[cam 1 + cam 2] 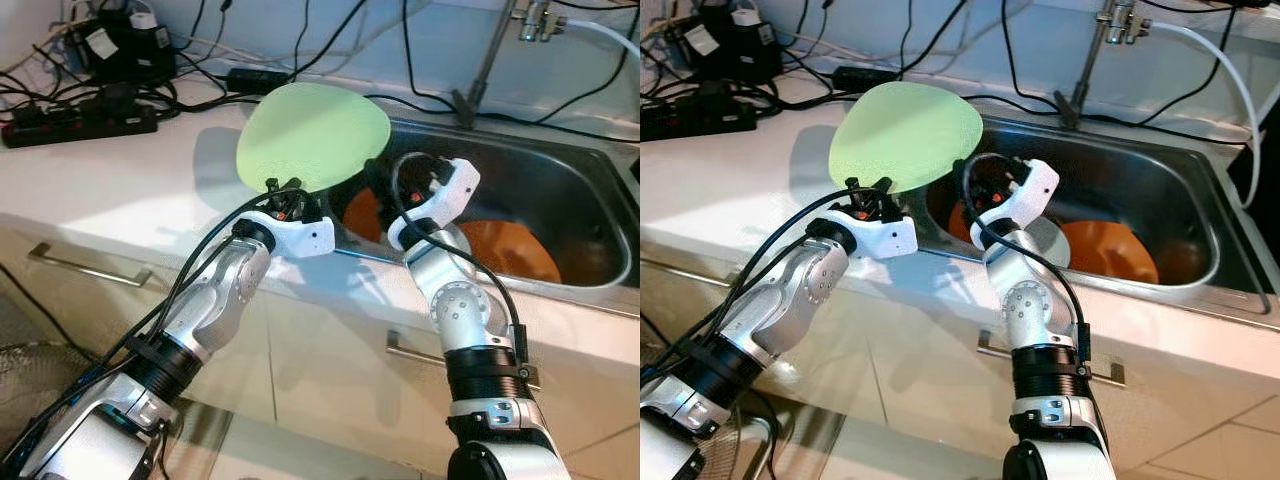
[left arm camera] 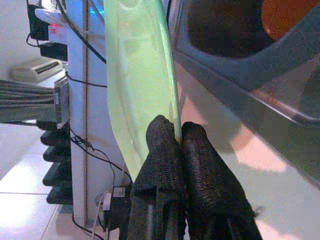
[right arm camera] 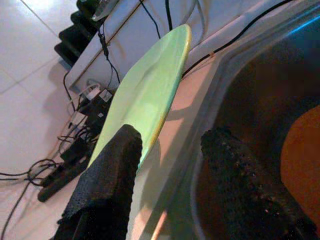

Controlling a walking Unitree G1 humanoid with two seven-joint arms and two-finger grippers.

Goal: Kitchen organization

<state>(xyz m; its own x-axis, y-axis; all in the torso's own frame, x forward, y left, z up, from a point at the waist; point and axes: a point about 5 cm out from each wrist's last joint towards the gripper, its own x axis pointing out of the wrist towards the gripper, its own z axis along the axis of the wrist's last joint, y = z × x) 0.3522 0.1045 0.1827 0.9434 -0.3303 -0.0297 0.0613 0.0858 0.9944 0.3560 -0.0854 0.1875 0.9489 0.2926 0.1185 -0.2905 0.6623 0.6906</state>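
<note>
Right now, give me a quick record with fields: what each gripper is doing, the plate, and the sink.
left gripper: shut on the rim of the green plate, holding it tilted above the counter at the sink's left edge
right gripper: open, over the sink beside the plate, holding nothing
sink: steel, with orange dishes on its bottom
counter: power strip and cables at the back left

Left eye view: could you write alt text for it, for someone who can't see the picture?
The robot's left gripper holds a pale green plate by its rim, tilted up over a white counter beside a steel sink. Its right gripper reaches over the sink, where orange dishes lie. Black cables and a power strip sit along the back wall.
</note>
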